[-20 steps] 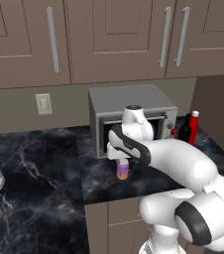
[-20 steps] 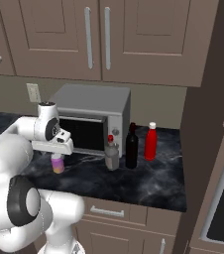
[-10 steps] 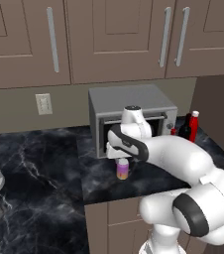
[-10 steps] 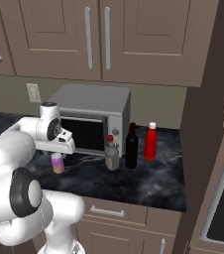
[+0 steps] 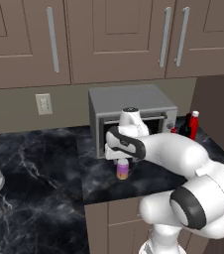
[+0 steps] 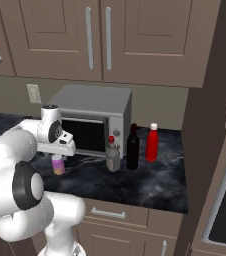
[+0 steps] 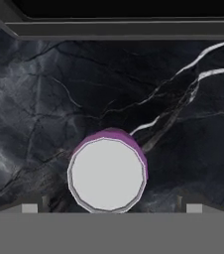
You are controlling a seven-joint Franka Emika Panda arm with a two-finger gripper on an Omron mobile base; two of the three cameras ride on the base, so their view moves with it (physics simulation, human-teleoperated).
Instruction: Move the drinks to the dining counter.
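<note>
The gripper [image 5: 122, 159] hangs directly above the pink-purple can [image 5: 122, 169], its jaws spread as wide as they go and holding nothing; seen from the hand, the can's pale round lid [image 7: 107, 175] sits centred between the two finger tips [image 7: 29, 208], which stand well clear of it on either side. The can stands upright on the black marble counter [image 6: 150, 180] just in front of the grey microwave [image 6: 97, 117]. Further along the same counter, past the microwave's corner, the squat clear bottle with a red cap [image 6: 112, 155], the tall dark wine bottle [image 6: 132, 148] and the slim red bottle [image 6: 152, 143] stand in a close row, the first two a small but clear gap apart. Above run brown wall cabinets [image 5: 114, 39], with a wall socket [image 5: 43, 103] to the side. By this showing the task has barely begun: all four drinks are at their starting place, none is gripped, and the descent, the grasp and the carrying to the dining counter all remain.
</note>
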